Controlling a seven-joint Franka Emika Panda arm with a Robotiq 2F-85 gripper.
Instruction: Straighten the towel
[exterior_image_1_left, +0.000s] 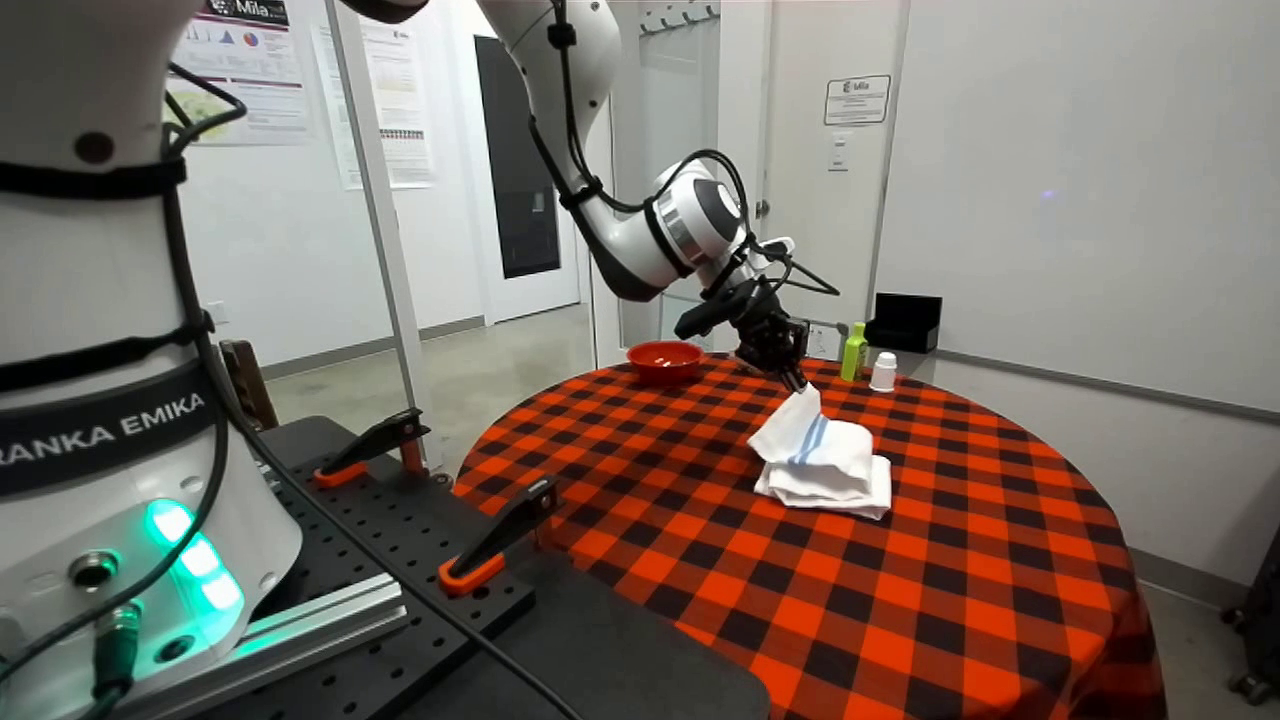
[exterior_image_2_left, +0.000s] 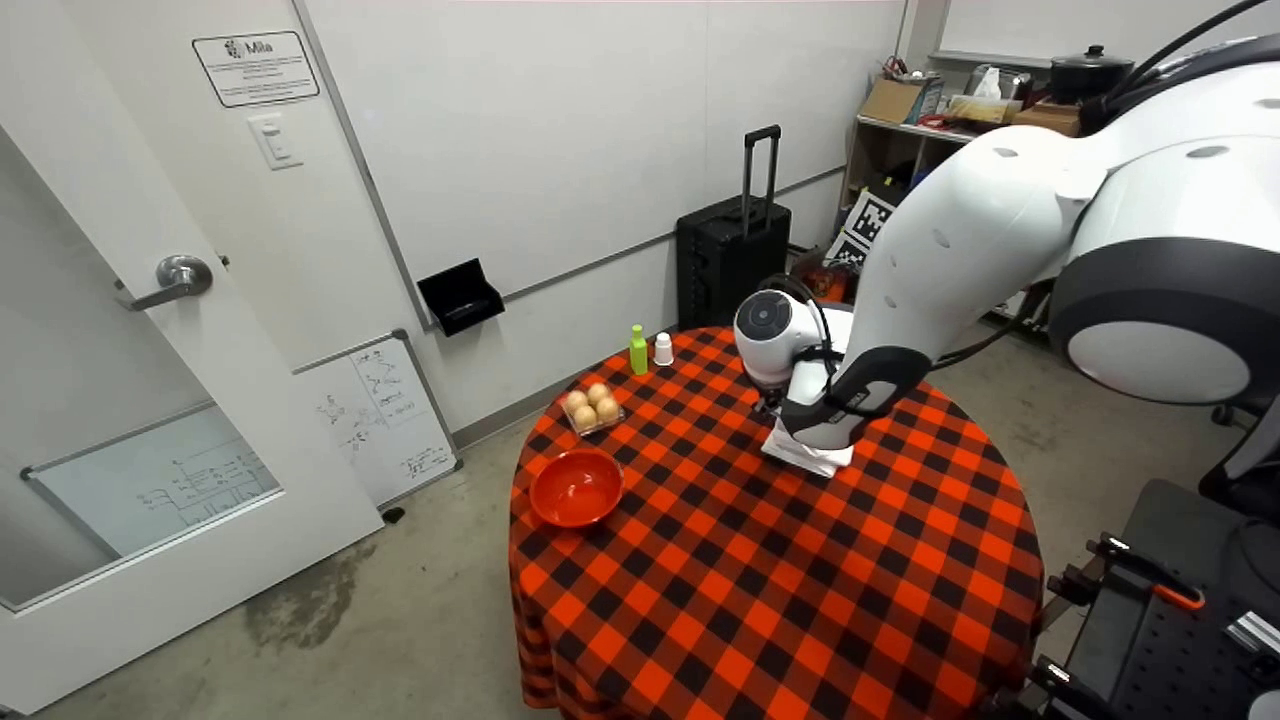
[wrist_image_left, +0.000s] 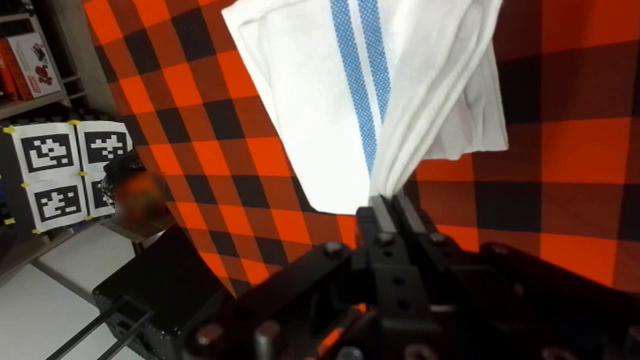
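The gripper (wrist_image_left: 389, 199), jaws narrow, pinches a gathered edge of the towel (exterior_image_1_left: 840, 455), holding it above the folded layers that rest on the table (exterior_image_1_left: 950, 580). An edge hold presumably lets a pull open the folds rather than drag the whole stack; the bowl (exterior_image_2_left: 577, 487), well apart, likely leaves room for spreading.

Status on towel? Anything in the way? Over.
Claw shut on towel. Gripped part raised, rest folded on tablecloth. Red bowl stands apart, likely no obstacle.
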